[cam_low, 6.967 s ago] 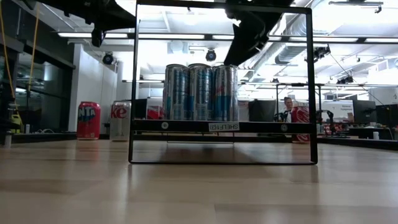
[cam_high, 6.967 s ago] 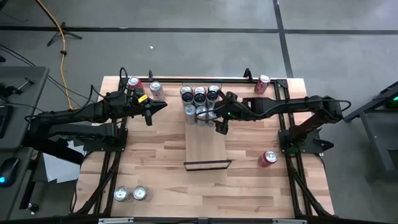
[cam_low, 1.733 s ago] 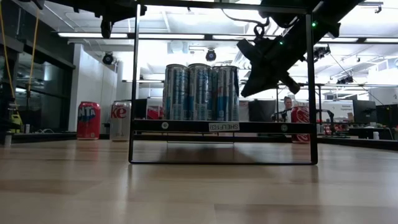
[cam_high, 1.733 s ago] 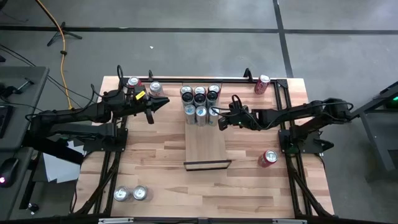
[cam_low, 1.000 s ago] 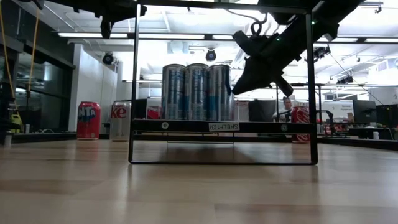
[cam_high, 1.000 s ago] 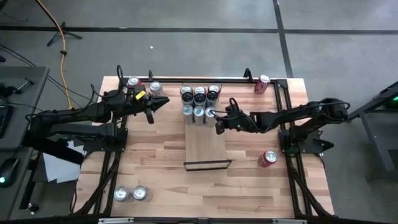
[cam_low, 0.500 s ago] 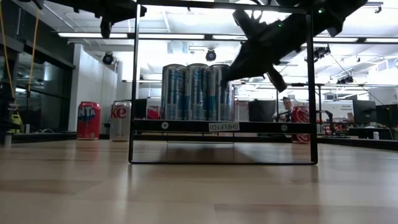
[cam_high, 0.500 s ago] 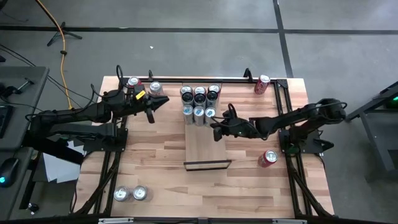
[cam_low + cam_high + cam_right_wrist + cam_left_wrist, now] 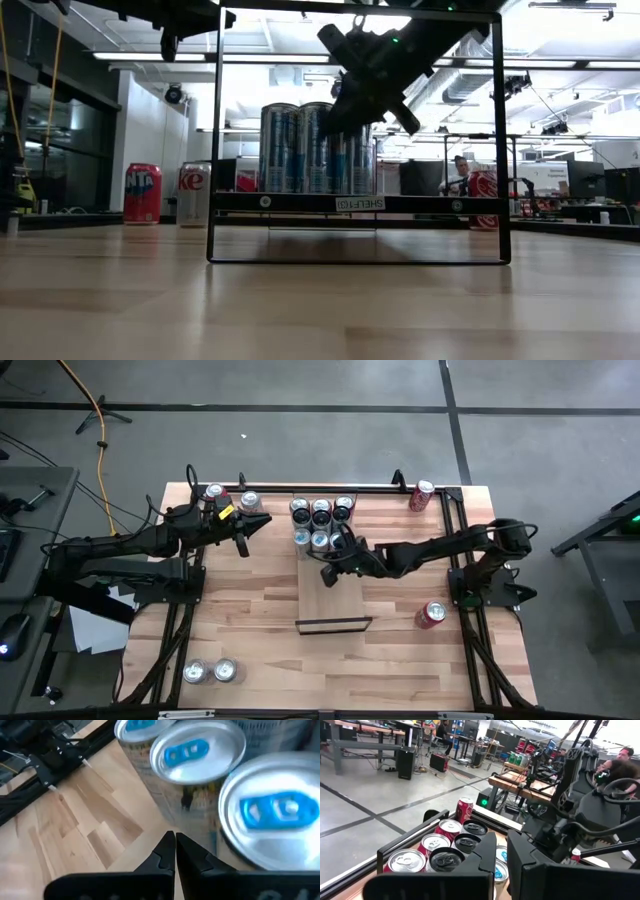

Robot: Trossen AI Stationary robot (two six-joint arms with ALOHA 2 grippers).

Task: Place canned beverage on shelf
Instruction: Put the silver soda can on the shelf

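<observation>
L gripper [image 9: 243,540]: fingers pinched together, nothing between them. Hovers at far-left of table, just right of two cans [image 9: 232,498] standing by the far-left edge; no contact seen. L wrist view looks past the closed fingers [image 9: 485,857] at dark-topped and silver-topped cans [image 9: 451,827] grouped on the shelf's far end.

Shelf [image 9: 334,600]: pale board at table centre, long axis running near-far, black rail at each short end. Low view shows the frame [image 9: 355,205] end-on w/ tall silver-blue cans [image 9: 310,148] upright on it. Nine-odd cans [image 9: 320,525] packed in three rows on far half of board; near half bare.

R gripper [image 9: 327,575]: also closed, holds nothing. Sits over the shelf, at the near edge of the can cluster. R wrist view: fingertips [image 9: 167,847] meet, right beside blue-tabbed can tops [image 9: 197,750]; touch cannot be told.

Two more cans [image 9: 210,671] at near-left corner. Red can [image 9: 430,614] standing at right; another red can [image 9: 421,496] at far-right.
</observation>
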